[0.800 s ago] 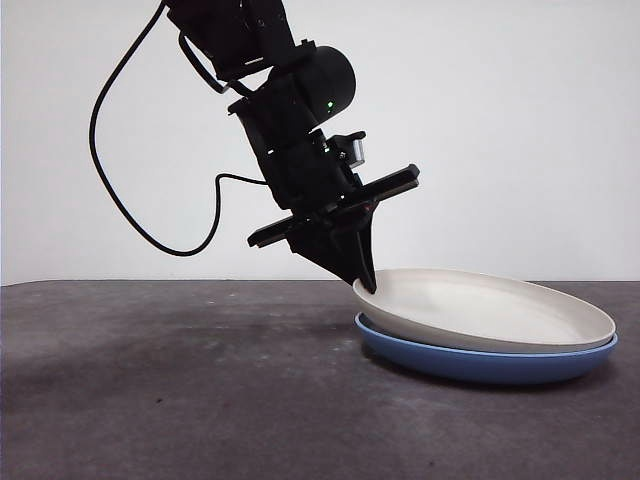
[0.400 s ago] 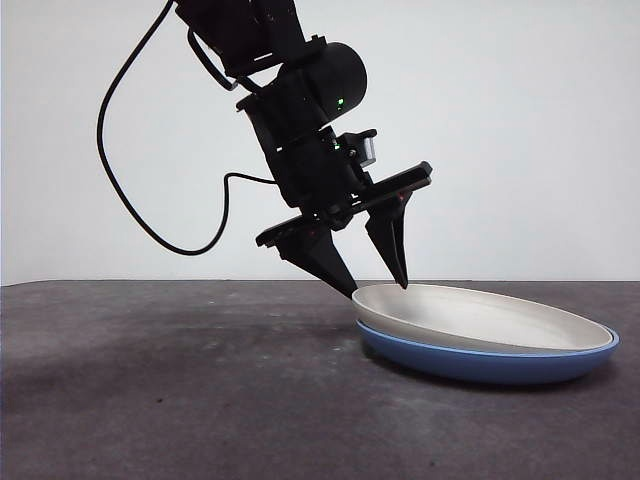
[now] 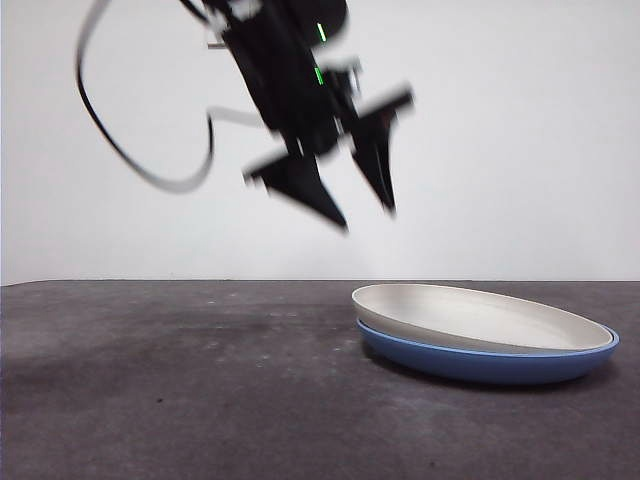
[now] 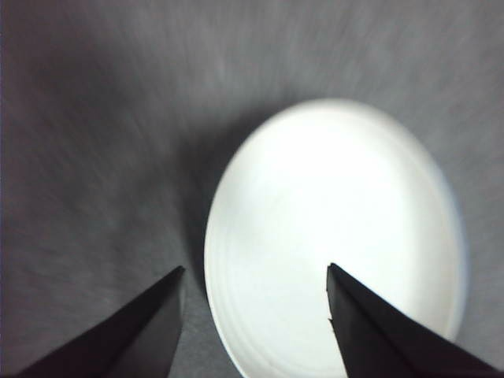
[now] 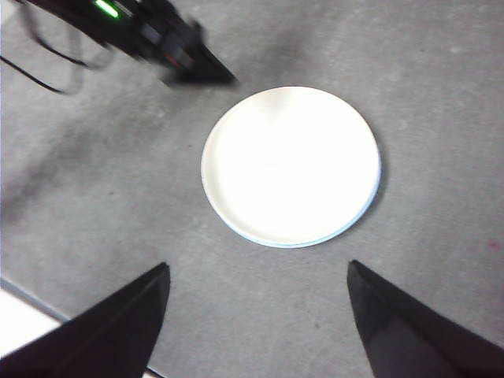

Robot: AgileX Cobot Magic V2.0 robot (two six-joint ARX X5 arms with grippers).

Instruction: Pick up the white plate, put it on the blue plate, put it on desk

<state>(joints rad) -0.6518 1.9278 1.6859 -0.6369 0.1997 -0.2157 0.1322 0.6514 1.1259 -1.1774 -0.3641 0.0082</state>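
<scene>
While its two black jaws stand apart and hold nothing, the left gripper (image 3: 365,215) hangs in the air above the desk (image 3: 180,380), blurred in the front view. Seen from the front, it is at about eleven o'clock from the plates, well clear of them and touching neither. A black cable (image 3: 140,150) loops from the arm behind it. In the left wrist view the same gripper (image 4: 256,272) has its jaw tips spread, with the near rim of the white plate (image 4: 339,228) showing between them, far below.

The white plate (image 3: 480,315) lies on top of the blue plate (image 3: 490,362), nested in it, with its left edge a little raised so that it sits slightly tilted. Only a thin blue edge shows under it. The blue plate rests flat on the dark speckled desk, at the right of the front view.

The right gripper (image 5: 256,268) waits high over the table with its jaws wide apart, empty. From there the stacked plates are at twelve o'clock, and the left gripper (image 5: 193,67) shows at eleven o'clock from the white plate (image 5: 291,161).
</scene>
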